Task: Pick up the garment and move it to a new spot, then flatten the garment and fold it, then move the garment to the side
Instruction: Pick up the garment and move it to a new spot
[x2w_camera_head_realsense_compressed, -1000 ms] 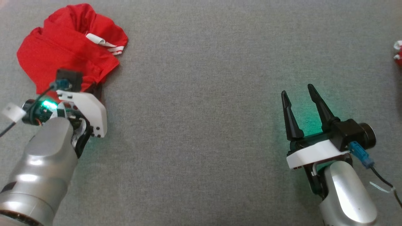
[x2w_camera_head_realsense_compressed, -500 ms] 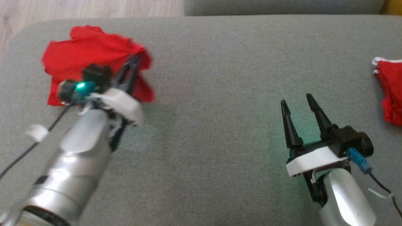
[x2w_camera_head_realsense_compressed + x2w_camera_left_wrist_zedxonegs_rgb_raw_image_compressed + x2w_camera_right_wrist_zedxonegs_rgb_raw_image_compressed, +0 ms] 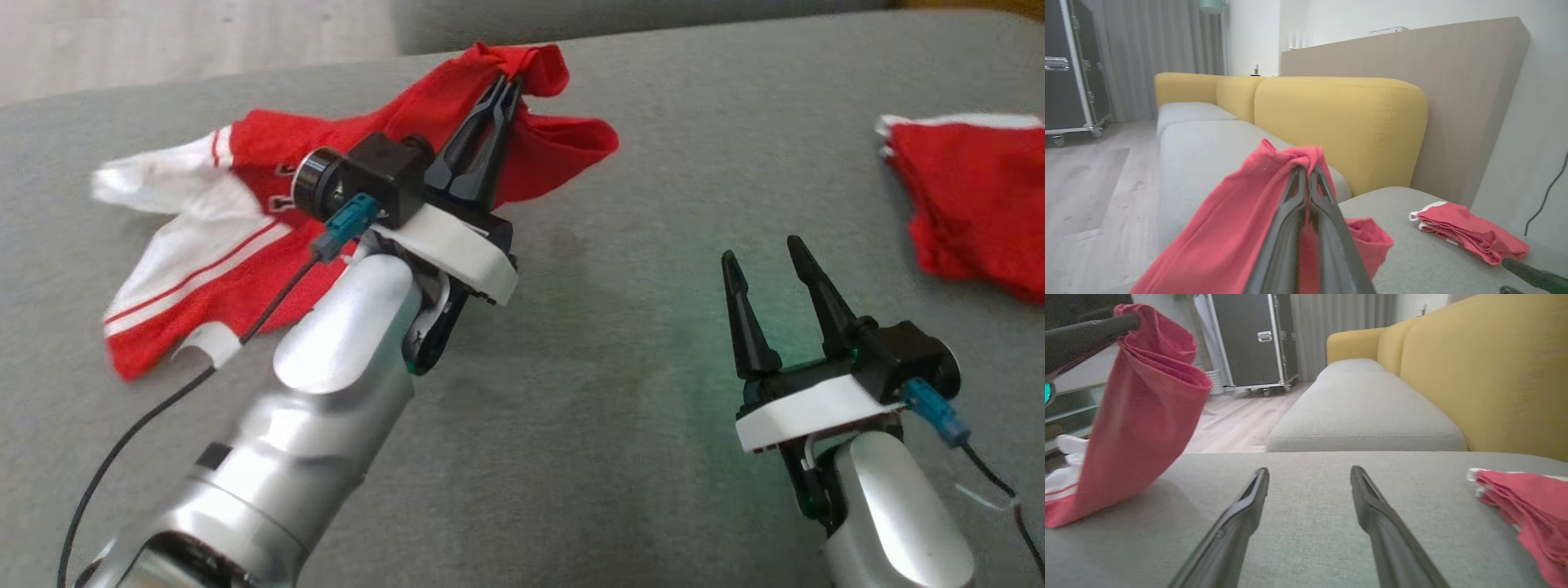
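The garment (image 3: 269, 171) is red with white, red-striped sleeves. One edge of it is lifted off the grey cushion and the rest trails down to the left. My left gripper (image 3: 508, 86) is shut on a bunched red fold at the garment's top; the left wrist view shows the garment (image 3: 1237, 228) draped over the shut fingertips of that left gripper (image 3: 1306, 171). In the right wrist view the garment (image 3: 1143, 412) hangs at the left from the left gripper's fingers (image 3: 1090, 328). My right gripper (image 3: 761, 255) rests low at the right, open and holding nothing; the right wrist view shows that right gripper (image 3: 1309, 473) above bare cushion.
A second red cloth (image 3: 971, 192) lies folded at the cushion's right side, also seen as a red cloth (image 3: 1470, 232) and a red cloth (image 3: 1527, 502). The yellow sofa back (image 3: 1339, 122) rises behind the grey cushion (image 3: 620, 343). Wooden floor (image 3: 163, 41) lies beyond the far left edge.
My left gripper has lifted the garment and carried it up and to the right, so it has unfurled and its white sleeves show. The head camera has tilted. The right gripper has moved only a little.
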You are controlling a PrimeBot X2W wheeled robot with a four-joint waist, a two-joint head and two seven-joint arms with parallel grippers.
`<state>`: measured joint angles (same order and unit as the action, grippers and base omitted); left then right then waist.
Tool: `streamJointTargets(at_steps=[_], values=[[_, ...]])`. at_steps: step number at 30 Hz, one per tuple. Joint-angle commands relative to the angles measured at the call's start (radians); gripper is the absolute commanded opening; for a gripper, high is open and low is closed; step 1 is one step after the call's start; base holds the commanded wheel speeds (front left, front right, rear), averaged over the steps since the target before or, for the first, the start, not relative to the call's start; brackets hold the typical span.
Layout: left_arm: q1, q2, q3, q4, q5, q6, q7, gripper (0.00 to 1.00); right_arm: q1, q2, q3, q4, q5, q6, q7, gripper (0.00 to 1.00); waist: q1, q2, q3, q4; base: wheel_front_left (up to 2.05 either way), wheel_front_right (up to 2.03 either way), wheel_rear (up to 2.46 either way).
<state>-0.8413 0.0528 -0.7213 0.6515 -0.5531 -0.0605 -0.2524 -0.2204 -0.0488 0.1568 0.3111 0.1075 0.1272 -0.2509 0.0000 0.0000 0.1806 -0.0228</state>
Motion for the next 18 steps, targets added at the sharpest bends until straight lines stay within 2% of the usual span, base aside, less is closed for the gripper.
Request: streamJointTargets(at_steps=[1,7,12,13,14,18], values=[[-0.061,0.007,0.021,-0.027,0.011,0.008,-0.009,0.00,-0.038,-0.001,0.027,-0.037,0.013,0.003,-0.011,1.00,0.0000,0.0000,0.028,-0.062,0.00,0.00,0.00],[-0.131,-0.002,-0.024,0.000,0.013,0.012,-0.009,0.00,-0.072,-0.001,0.066,-0.054,0.052,0.003,-0.011,1.00,0.0000,0.0000,0.077,-0.166,0.00,0.00,0.00],[-0.160,-0.002,-0.111,-0.032,-0.038,0.006,-0.009,0.00,-0.085,-0.001,0.066,-0.058,0.062,0.003,-0.011,1.00,0.0000,0.0000,0.096,-0.203,0.00,0.00,0.00],[-0.161,-0.002,-0.128,-0.038,-0.049,0.007,-0.009,0.73,-0.086,-0.001,0.064,-0.058,0.062,0.003,-0.011,1.00,0.0000,0.0000,0.097,-0.204,0.00,0.00,0.00],[-0.157,-0.002,-0.144,-0.036,-0.068,0.005,-0.009,1.00,-0.087,-0.001,0.062,-0.057,0.062,0.003,-0.011,1.00,0.0000,0.0000,0.097,-0.204,0.00,0.00,0.00],[-0.151,-0.002,-0.201,-0.006,-0.102,-0.002,-0.009,1.00,-0.085,-0.001,0.046,-0.057,0.058,0.003,-0.011,1.00,0.0000,0.0000,0.089,-0.187,0.00,0.00,0.00]])
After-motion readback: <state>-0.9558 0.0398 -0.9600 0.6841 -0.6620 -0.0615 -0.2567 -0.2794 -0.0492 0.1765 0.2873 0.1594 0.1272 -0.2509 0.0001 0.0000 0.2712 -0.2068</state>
